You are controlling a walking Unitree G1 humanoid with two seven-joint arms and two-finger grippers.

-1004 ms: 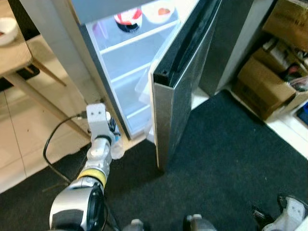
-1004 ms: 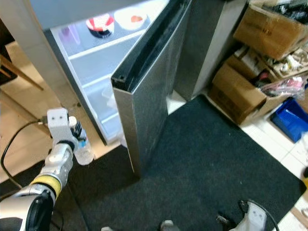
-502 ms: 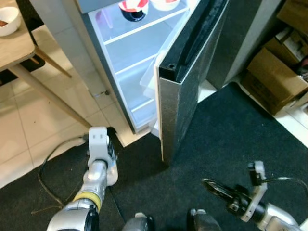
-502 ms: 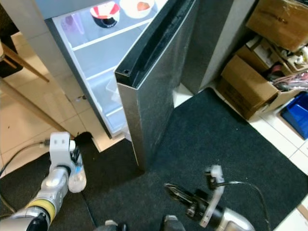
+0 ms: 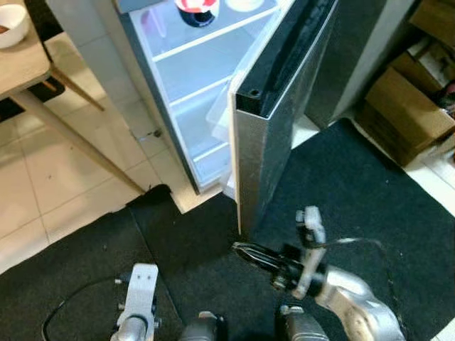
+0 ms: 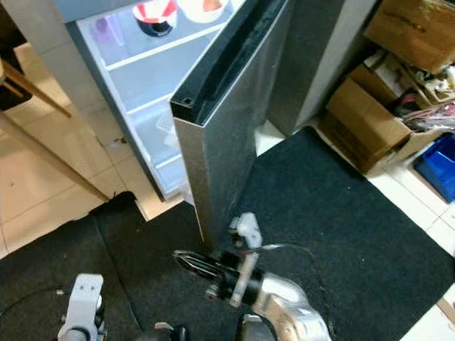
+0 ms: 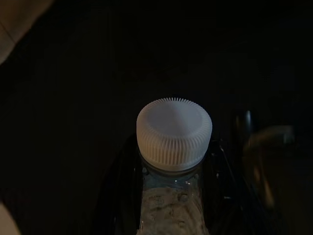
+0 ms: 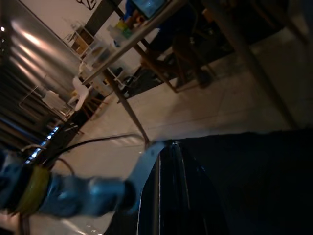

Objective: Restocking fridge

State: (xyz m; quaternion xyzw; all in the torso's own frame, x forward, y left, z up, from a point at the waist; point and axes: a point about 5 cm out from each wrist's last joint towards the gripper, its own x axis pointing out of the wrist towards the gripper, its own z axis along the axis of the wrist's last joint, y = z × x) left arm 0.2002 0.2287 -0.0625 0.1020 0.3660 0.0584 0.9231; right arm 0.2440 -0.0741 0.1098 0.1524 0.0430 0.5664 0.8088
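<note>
L end effector grasps clear plastic bottle w/ white ribbed cap; R end effector, fingers together, empty, near open steel fridge door bottom corner.

Water bottle body cut off

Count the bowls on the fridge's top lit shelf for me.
2: a red-and-white bowl to the left and a white bowl right of it, both cut off by the frame's top; more may sit hidden.

Both head views looked steeply down at the open steel fridge door and black mat. The left wrist camera sat close above a white ribbed bottle cap; the right wrist camera faced low across the floor.
</note>
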